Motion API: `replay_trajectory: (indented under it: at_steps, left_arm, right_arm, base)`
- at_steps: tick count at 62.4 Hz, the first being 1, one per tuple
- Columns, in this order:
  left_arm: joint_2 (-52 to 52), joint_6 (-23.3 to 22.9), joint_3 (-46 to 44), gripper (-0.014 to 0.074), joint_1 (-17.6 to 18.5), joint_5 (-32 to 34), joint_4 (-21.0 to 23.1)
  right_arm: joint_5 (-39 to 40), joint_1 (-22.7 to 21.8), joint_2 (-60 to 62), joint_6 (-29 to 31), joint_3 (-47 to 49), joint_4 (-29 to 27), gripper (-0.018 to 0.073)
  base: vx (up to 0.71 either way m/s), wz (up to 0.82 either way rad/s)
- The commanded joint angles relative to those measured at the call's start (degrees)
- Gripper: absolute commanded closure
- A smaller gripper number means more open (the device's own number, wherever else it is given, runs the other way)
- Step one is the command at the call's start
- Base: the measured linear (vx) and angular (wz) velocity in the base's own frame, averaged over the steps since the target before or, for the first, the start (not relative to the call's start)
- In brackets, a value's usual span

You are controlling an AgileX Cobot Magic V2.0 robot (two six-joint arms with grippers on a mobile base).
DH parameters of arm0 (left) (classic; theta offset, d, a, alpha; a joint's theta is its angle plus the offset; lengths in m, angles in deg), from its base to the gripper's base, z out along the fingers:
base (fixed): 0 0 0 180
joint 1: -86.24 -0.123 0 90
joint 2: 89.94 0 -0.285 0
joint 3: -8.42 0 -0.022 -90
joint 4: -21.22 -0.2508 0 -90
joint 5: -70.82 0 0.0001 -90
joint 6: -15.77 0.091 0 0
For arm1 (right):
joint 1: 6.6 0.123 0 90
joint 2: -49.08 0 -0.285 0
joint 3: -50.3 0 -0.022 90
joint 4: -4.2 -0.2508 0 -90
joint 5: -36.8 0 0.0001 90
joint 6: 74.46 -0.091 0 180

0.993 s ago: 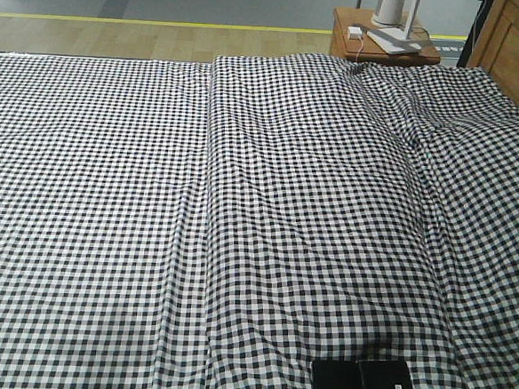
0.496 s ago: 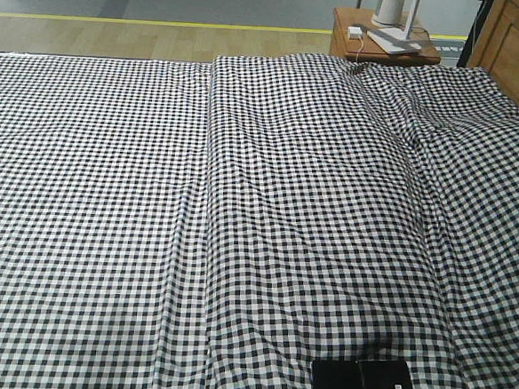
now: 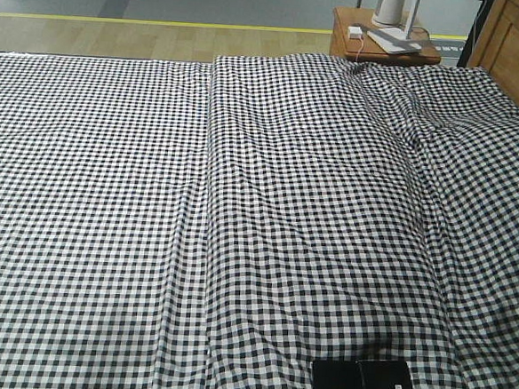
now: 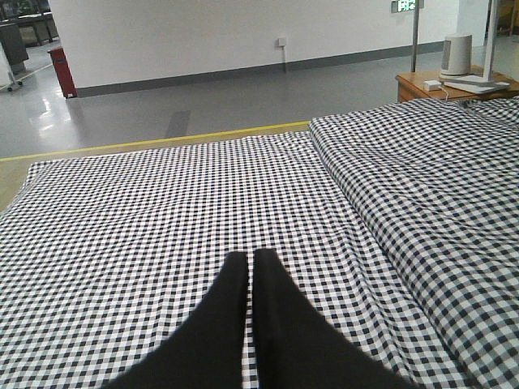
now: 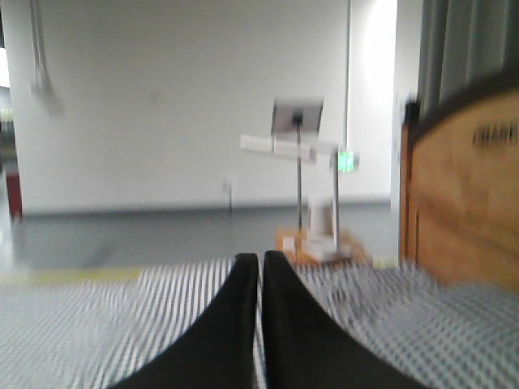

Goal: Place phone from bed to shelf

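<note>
The black glossy phone lies flat on the bed near the front edge, right of centre, its white sticker toward the right end. The bed wears a black-and-white check sheet, and its wooden headboard stands at the far right. Neither arm appears in the front view. My left gripper is shut and hovers over the sheet with nothing in it. My right gripper is also shut and empty, in a blurred view above the bed. The shelf is out of view.
An orange-brown nightstand with a white lamp base and a small white box stands beyond the bed's far right corner. Wooden floor with a yellow line runs along the far side. The headboard rises at the right of the right wrist view.
Nothing moves in the front view; the phone lies in the same place on the bed.
</note>
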Motion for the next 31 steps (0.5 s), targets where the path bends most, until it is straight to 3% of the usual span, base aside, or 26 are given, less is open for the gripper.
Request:
replay_trajectory:
  at_steps: [1,13,31]
  left_arm:
    - [-0.8,-0.3,-1.2,0.0595,0.2,4.1,0.5]
    - [-0.8,-0.3,-1.2,0.0595,0.2,4.1,0.5]
    - [-0.8,-0.3,-1.2,0.0595,0.2,4.1,0.5]
  right_arm:
    - [8.7,-0.3,0.5,0.0,4.2,0.7,0.0565]
    - [7.2,-0.3,-2.3,0.4,17.5,0.6,0.0565]
    - [-10.2,-0.3,-21.9,0.4,43.0,0.5,0.0563]
  base:
    - [0.0,0.0]
    - [0.0,0.0]
    - [0.0,0.0]
